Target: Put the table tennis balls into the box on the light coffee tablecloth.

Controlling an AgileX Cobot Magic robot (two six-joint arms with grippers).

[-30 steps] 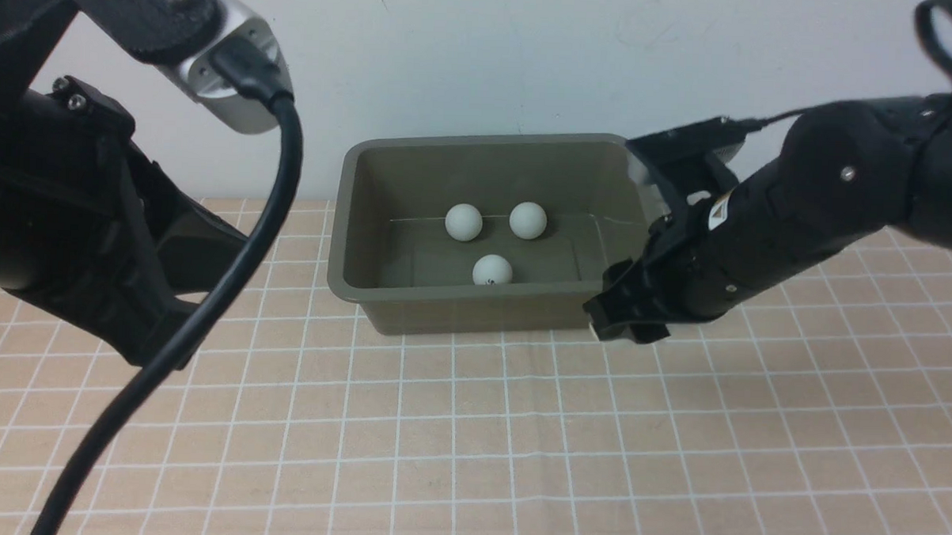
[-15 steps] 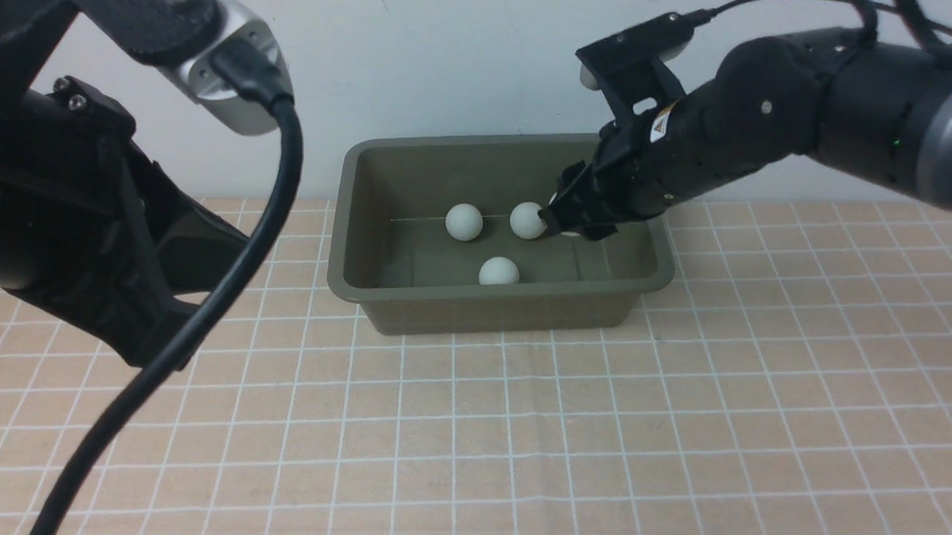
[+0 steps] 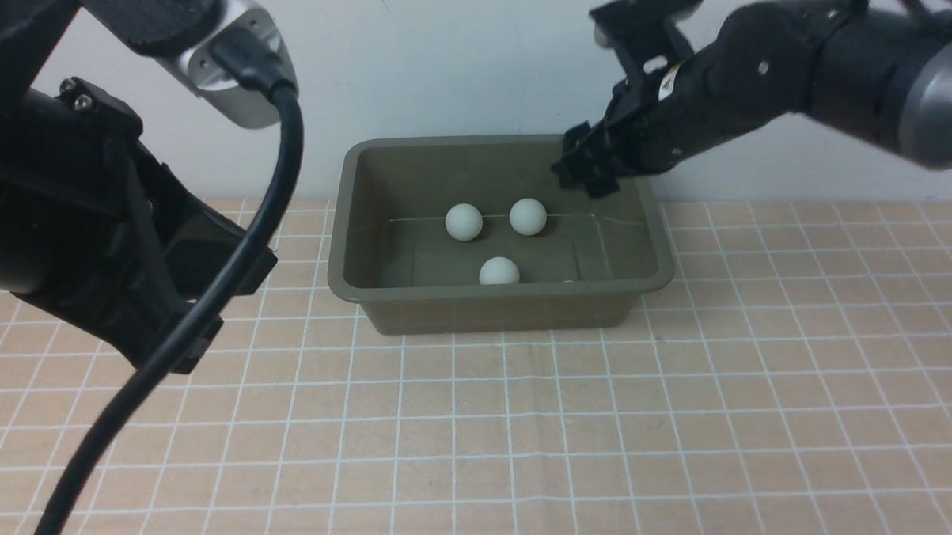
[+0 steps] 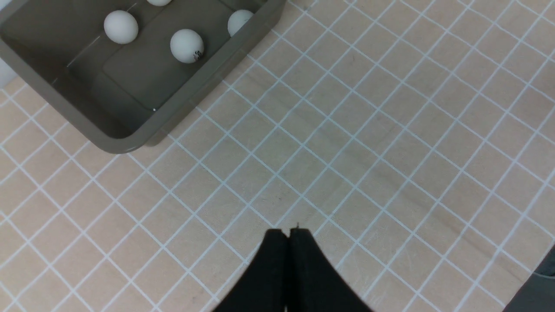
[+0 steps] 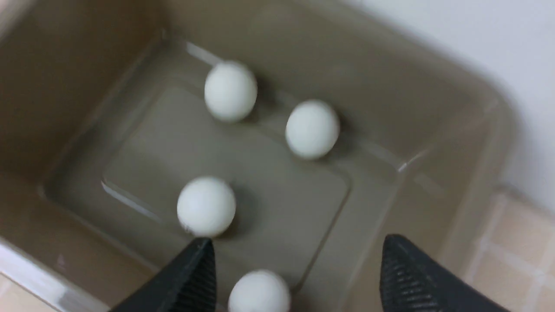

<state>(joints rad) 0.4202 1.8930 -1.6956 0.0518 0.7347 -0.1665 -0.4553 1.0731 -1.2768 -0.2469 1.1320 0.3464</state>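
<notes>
Four table tennis balls [image 5: 230, 90] resting inside box [image 3: 482, 311] on tablecloth [image 3: 517, 443].

We see an olive-green box [image 3: 349, 283] with rounded corners and a flared rim, upright on the peach-beige checked cloth [image 3: 518, 427], four small white balls [image 5: 206, 206] loose on its floor, two side by side toward the back, two nearer the front wall.

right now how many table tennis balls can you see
4, all in the box: two balls side by side near its far wall, one by the front wall, one further right, almost hidden behind the rim from the front.
</notes>
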